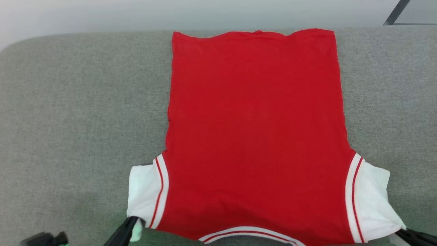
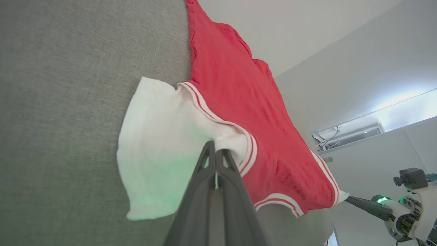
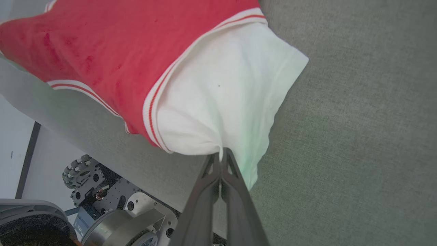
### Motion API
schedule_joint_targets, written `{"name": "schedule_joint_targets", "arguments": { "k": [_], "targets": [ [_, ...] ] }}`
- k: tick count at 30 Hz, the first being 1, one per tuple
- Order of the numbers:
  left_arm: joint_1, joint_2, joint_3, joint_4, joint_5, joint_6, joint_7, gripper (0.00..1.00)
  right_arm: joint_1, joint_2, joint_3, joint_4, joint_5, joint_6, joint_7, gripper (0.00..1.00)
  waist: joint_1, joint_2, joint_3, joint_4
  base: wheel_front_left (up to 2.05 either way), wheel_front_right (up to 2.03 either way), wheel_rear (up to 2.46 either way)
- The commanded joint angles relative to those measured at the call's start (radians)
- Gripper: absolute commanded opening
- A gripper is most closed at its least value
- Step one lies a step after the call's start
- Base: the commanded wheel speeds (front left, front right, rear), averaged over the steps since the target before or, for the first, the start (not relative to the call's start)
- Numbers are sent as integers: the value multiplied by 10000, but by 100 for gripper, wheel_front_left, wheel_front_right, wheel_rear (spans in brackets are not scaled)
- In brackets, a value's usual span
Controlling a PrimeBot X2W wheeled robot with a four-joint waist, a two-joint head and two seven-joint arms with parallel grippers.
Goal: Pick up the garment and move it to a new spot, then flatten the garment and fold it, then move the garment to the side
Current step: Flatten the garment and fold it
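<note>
The left claw is clenched tight on the near corner of the white left sleeve, its two long dark fingers pressed together with a fold of cloth pinched between them. The right claw is doing the same on the near corner of the white right sleeve, where the fabric bunches into a small pucker at its tips. Both sleeves belong to a bright red jersey-style shirt with red-and-white striped trim. It lies spread out on a broad grey woven upholstered surface, with the striped collar at the near edge and the hem at the far edge. The face turned up is plain red, with no lettering showing. The body looks smooth and nearly square to the robot, with only a slight waviness along the hem and some slack in the sleeves. From where I stand, the shirt seems to be laid in its spot and the flattening looks close to finished, the two claws holding the shoulders out to either side. No fold has been made yet: the sleeves stick out sideways and the body is at full length. That leaves the folding and then moving the bundle to the side.
</note>
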Motion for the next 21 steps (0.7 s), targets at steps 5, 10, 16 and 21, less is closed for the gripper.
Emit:
{"name": "schedule_joint_targets", "arguments": {
  "k": [5,10,16,21],
  "targets": [
    [-974,-348,-530,773,267,-137,572,0,-726,124,935,366,-697,-12,660,0,0,0,164,-5,0,0,0],
    [-1638,-777,-1036,1933,366,-254,1046,0,-1555,173,1907,1188,-1130,-12,715,0,0,0,238,47,0,0,0],
    [-2198,-1368,-1594,3148,609,-480,1254,0,-2148,199,2962,2473,-1430,-12,404,0,0,0,350,112,0,0,0],
    [-2462,-1634,-1814,3705,592,-660,1287,0,-2366,178,3824,3363,-1622,-12,-52,0,0,0,392,181,0,0,0]
  ]
}}
